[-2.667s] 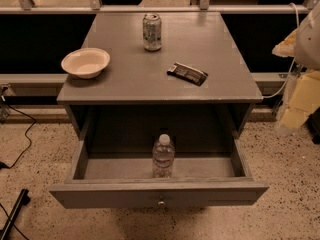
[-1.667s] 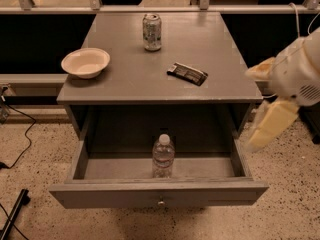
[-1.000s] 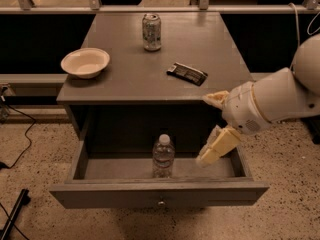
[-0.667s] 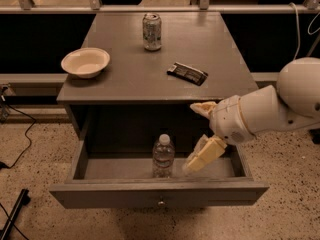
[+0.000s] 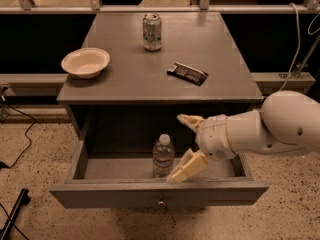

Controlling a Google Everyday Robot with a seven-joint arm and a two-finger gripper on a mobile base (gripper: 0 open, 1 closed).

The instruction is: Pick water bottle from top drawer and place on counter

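The water bottle (image 5: 163, 155) stands upright in the middle of the open top drawer (image 5: 100, 194), clear with a white cap. My gripper (image 5: 182, 146) reaches in from the right over the drawer. Its two cream fingers are spread wide, one (image 5: 189, 120) above and one (image 5: 186, 168) below, just right of the bottle and not touching it. It holds nothing. The grey counter (image 5: 130, 74) lies above the drawer.
On the counter are a cream bowl (image 5: 85, 62) at the left, a silvery-green drink can (image 5: 152, 31) at the back and a dark snack bar wrapper (image 5: 187, 73) right of centre. A railing runs behind the cabinet. Cables lie on the speckled floor at the left.
My arm has swung in from the far right and moved left and down into the drawer, bringing the open gripper close to the bottle. The bottle has not moved.
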